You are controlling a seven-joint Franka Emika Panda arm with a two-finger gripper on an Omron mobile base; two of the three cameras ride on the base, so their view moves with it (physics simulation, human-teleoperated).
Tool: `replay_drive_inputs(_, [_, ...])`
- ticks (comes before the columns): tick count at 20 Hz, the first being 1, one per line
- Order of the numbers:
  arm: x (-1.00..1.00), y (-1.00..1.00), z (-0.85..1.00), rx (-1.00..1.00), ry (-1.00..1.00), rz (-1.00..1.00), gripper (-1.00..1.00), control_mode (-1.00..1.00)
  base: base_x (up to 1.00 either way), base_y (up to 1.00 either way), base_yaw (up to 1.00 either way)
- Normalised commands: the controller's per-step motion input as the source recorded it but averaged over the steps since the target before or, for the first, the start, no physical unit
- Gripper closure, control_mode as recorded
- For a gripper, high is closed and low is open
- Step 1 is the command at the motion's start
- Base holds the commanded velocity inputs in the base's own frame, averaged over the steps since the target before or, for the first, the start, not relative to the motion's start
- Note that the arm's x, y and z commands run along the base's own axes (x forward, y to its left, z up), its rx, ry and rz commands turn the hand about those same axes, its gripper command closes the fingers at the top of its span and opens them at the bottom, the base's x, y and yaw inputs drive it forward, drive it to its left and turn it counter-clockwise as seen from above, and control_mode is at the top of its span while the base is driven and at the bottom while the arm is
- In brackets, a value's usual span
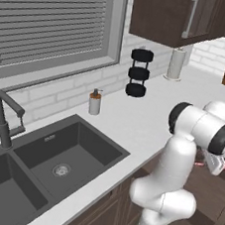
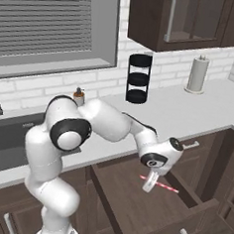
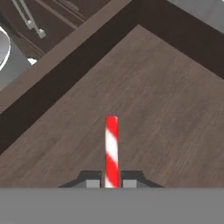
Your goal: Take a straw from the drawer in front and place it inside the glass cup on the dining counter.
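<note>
Gripper (image 3: 111,183) pinched tight on the straw (image 3: 111,148), held well above the floor of the open drawer (image 2: 132,200), right of the sink (image 1: 53,162). Straw looks light, thin, smooth and easily crushed or spun, so likely slips; best pinched near mid-length, gentle squeeze, to keep it from pivoting.

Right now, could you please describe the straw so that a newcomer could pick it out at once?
Below the white countertop, the drawer stands pulled open. Above its brown floor, the gripper is shut on the straw. It is a thin stick with red and white stripes, the only striped thing there.
</note>
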Motion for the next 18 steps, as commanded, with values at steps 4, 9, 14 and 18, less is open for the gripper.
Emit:
replay_drive_inputs(4, [-0.61,0.0,0.89,0.0,-0.11,-0.03,1.0,-1.0,0.0,0.0,0.0])
replay_drive_inputs(9, [-0.48,0.0,0.98,0.0,-0.2,0.0,1.0,-1.0,0.0,0.0,0.0])
replay_drive_inputs(14, [-0.43,0.0,1.0,0.0,-0.19,0.0,1.0,-1.0,0.0,0.0,0.0])
replay_drive_inputs(18, [-0.22,0.05,0.9,0.0,-0.18,0.0,1.0,-1.0,0.0,0.0,0.0])
